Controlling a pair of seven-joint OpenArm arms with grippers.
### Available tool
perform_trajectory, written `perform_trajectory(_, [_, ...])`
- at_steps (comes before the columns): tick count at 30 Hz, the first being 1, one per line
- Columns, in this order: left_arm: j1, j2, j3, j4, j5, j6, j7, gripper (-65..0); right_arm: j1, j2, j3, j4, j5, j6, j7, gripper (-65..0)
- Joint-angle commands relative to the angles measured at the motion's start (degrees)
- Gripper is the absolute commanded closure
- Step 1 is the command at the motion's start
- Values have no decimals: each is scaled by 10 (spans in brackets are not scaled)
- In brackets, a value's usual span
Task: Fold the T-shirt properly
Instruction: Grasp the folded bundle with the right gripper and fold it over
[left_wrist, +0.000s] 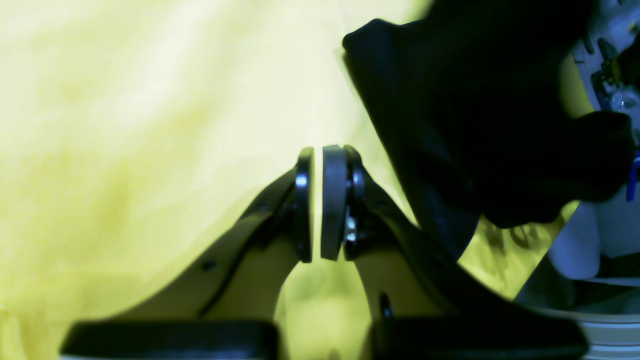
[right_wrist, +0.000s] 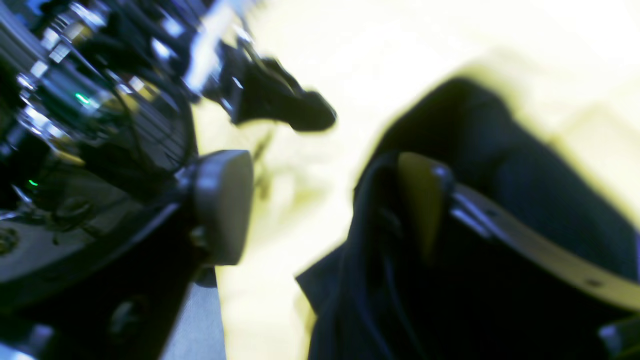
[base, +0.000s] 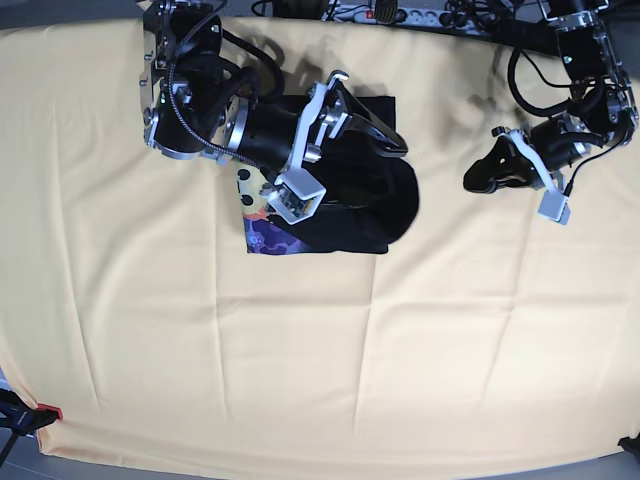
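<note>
T-shirt (base: 350, 200): black cloth, with a strip of print showing along its lower left edge, purple blotches and a pink-orange patch marked with dark dots. Tablecloth (base: 300, 350): plain yellowish tan, creased in faint lines; it appears brighter, yellow-green, in both wrist views. Right gripper (base: 372, 125): black arm body, black fingers, pale grey pads (right_wrist: 222, 205). Left gripper (left_wrist: 316, 202): black frame, grey pads; white housing behind it in the base view.
</note>
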Motion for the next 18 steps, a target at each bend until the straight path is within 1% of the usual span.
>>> perform_trajectory(1, [-7, -10, -4, 9, -16, -9, -9, -52, 17, -2, -3, 13, 17, 3, 17, -484])
perform_trajectory(3, [-7, -12, -4, 9, -16, -8, -8, -52, 40, -2, -3, 20, 16, 3, 11, -484])
perform_trajectory(5, [-7, -19, -4, 10, -20, -9, -2, -52, 61, -2, 3, 27, 10, 3, -7, -484])
perform_trajectory(7, [-7, -32, -4, 10, -38, -9, 6, -51, 75, -2, 21, 27, 7, 3, -16, -483])
perform_trajectory(8, [-7, -40, -4, 10, -55, -13, 14, -37, 79, -2, 33, 27, -2, 3, -15, -473])
perform_trajectory(9, [-7, -48, -4, 10, -84, -29, 30, 0, 84, -2, 46, 27, -13, 3, -15, -428])
perform_trajectory(10, [-7, -56, -4, 12, -121, -45, 53, 0, 90, -1, 60, 27, -31, 3, -15, -329])
perform_trajectory(11, [-7, -63, -4, 16, -165, -59, 79, 0, 96, 1, 72, 27, -51, 3, -14, -183])
perform_trajectory(12, [-7, -68, -4, 24, -194, -70, 106, 0, 99, 8, 82, 24, -71, 3, -2, -23])
perform_trajectory(13, [-7, -71, -4, 37, -194, -75, 123, 0, 99, 17, 90, 19, -91, 3, 21, 0])
perform_trajectory(15, [-6, -71, 1, 77, -194, -78, 123, 0, 99, 39, 95, -6, -135, 3, 84, 0])
perform_trajectory(16, [-6, -72, 9, 96, -194, -78, 123, 0, 104, 50, 94, -24, -154, 3, 106, 0])
perform_trajectory(18, [-6, -73, 39, 130, -194, -78, 123, 0, 121, 64, 90, -72, -165, 3, 116, 0])
